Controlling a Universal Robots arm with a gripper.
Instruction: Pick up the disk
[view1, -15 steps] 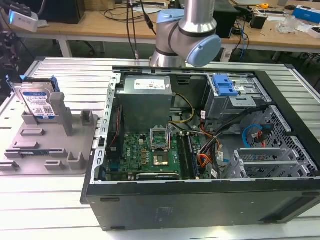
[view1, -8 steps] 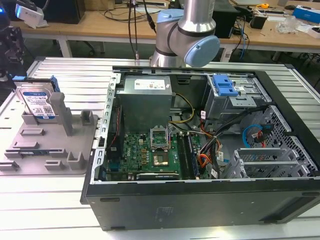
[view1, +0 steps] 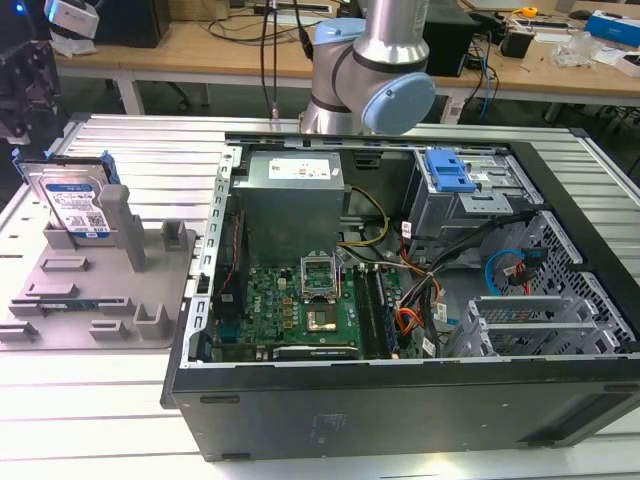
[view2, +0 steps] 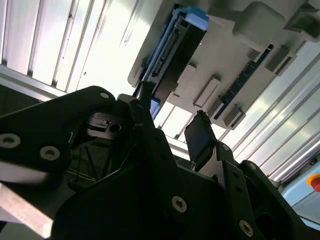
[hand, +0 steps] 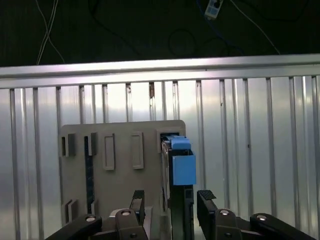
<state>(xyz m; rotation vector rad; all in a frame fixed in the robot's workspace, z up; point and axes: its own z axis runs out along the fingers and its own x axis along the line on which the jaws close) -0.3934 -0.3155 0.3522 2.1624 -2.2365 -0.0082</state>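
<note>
Disk (view1: 72, 205) stands on edge in slot of grey holder (view1: 100, 300), at exterior view's left, flat faces exposed for grasp. Gripper (hand: 171, 200) open, fingers (hand: 206, 200) spread, aligned either side of disk's edge, apparently untouching.

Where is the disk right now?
On the exterior view's left, the disk stands upright in the grey holder, beside the open computer case.

Ribbed metal table (view1: 100, 420) bears a grey fixture plate (view1: 105, 300) and open computer case (view1: 400, 420).
</note>
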